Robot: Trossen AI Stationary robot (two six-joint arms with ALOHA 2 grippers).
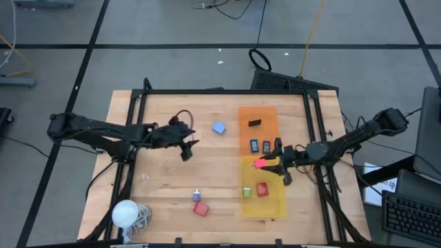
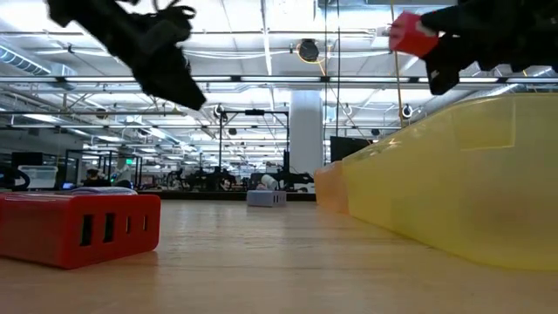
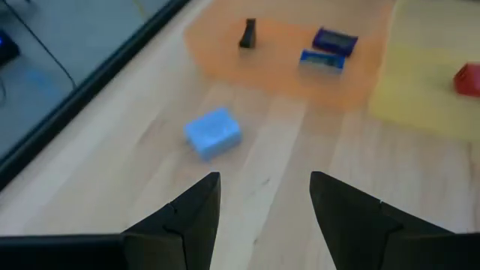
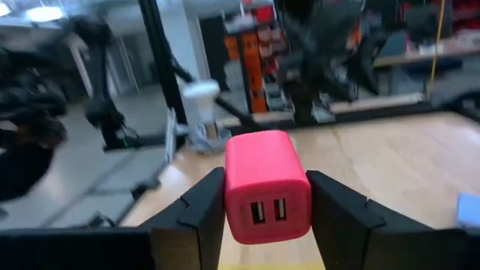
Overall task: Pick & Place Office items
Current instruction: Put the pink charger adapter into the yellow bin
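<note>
My right gripper [image 1: 274, 163] hovers over the far end of the yellow tray [image 1: 274, 204], shut on a red-pink USB charger cube [image 4: 266, 187]. In the low view, the cube [image 2: 412, 35] is high above the tray [image 2: 453, 192]. My left gripper [image 3: 265, 180] is open above bare wood, short of a light-blue block [image 3: 214, 133] lying flat on the table. The orange tray [image 1: 265, 117] holds a black piece [image 1: 255, 123] and two blue pieces [image 1: 254, 145]. A green piece [image 1: 247, 192] and a red piece [image 1: 262, 189] lie in the yellow tray. A red block [image 1: 200, 209] rests near the table's near edge. My right gripper pinches the charger cube by its two opposite side faces [image 4: 232, 196], one finger [image 4: 196, 214] on each. The fingers reach roughly level from the table's right side. The cube is lifted clear of the tray, and its face with two USB ports points back at the wrist camera.
A white ball with a coiled cord [image 1: 126, 213] sits at the near left corner. A small pale piece [image 1: 196, 196] lies beside the red block. In the low view, the red block [image 2: 78, 227] shows as a multi-port charger. Bare wood lies between the left gripper and the trays.
</note>
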